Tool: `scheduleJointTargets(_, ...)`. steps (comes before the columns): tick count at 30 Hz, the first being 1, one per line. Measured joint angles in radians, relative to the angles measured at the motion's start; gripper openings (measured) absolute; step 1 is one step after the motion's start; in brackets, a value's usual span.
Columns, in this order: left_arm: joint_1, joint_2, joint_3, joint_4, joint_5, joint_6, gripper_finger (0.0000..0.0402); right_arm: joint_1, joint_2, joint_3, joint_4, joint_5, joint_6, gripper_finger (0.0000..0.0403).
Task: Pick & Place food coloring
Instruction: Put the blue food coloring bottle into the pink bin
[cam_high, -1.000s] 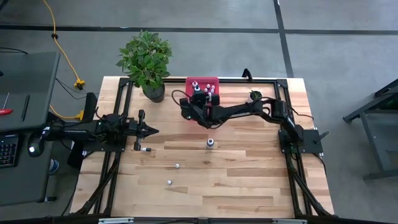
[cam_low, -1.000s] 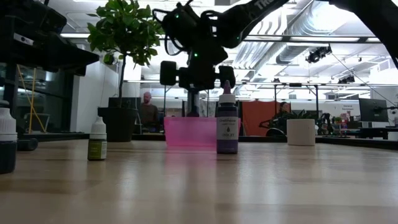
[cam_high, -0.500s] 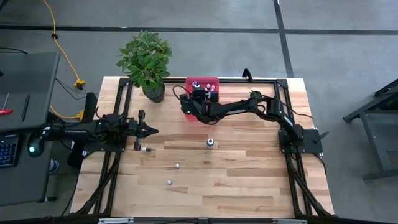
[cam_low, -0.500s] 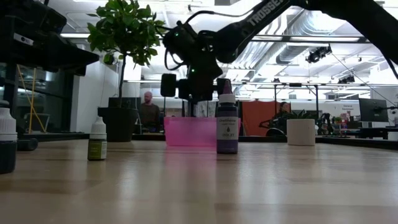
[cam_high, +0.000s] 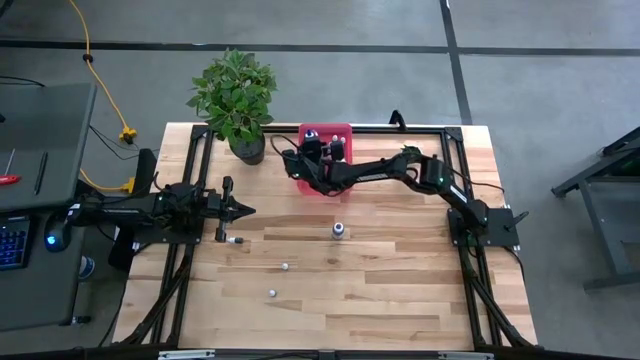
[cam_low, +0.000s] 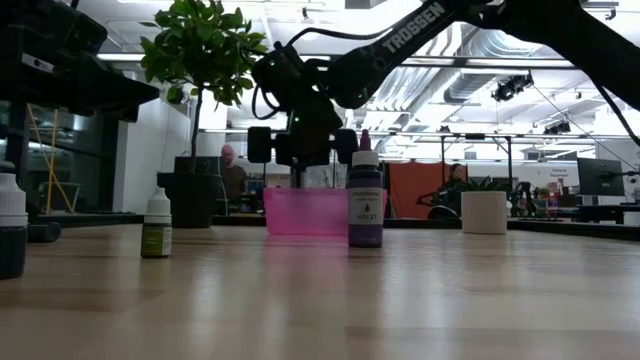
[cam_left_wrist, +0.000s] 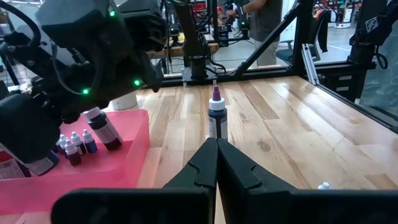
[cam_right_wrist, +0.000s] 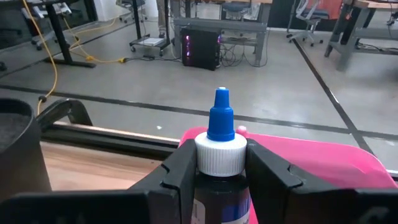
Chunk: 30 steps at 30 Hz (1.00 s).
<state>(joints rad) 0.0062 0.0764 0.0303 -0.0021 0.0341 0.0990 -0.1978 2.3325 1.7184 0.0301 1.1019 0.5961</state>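
Observation:
My right gripper (cam_right_wrist: 221, 163) reaches from the table's right side over the pink tray (cam_high: 343, 131) at the far middle and is shut on a dark food coloring bottle (cam_left_wrist: 104, 129) with a white cap and blue tip. Several small bottles (cam_left_wrist: 76, 147) stand in the tray. A violet bottle (cam_high: 338, 230) stands upright on its base at mid-table, and of three tiny bottles (cam_high: 285, 266) nearer the front left, two stand and the one by my left gripper lies on its side. My left gripper (cam_left_wrist: 216, 144) is shut with nothing in it, parked level at the table's left side (cam_high: 240, 211). My right gripper pinches the bottle's white cap (cam_right_wrist: 221, 148) between its two fingers (cam_right_wrist: 180, 168), one on each side. The fingers come nearly level from the table's near side. The bottle hangs below them, slightly tilted, tip up, over the tray's far left part.
A potted plant (cam_high: 235, 95) stands at the far left corner beside the tray. A small white pot (cam_low: 484, 212) with a plant sits at the far right. A black frame (cam_high: 200, 160) runs along the table's edges. Bare wood lies at the near right.
My right gripper has carried the bottle toward the table's far edge and slightly left, sinking a little, staying over the pink tray. Its grip has stayed the same.

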Motion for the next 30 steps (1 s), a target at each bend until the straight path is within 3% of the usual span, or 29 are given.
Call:
scheduleJointTargets(21, 0.0, 0.0, 0.0, 0.0, 0.0, 0.0, 0.0, 0.027, 0.001, 0.001, -0.008, -0.024, -0.056, 0.0107)
scheduleJointTargets(30, 0.0, 0.0, 0.0, 0.0, 0.0, 0.0, 0.0, 0.03, -0.07, 0.002, -0.104, -0.006, -0.096, 0.0107)
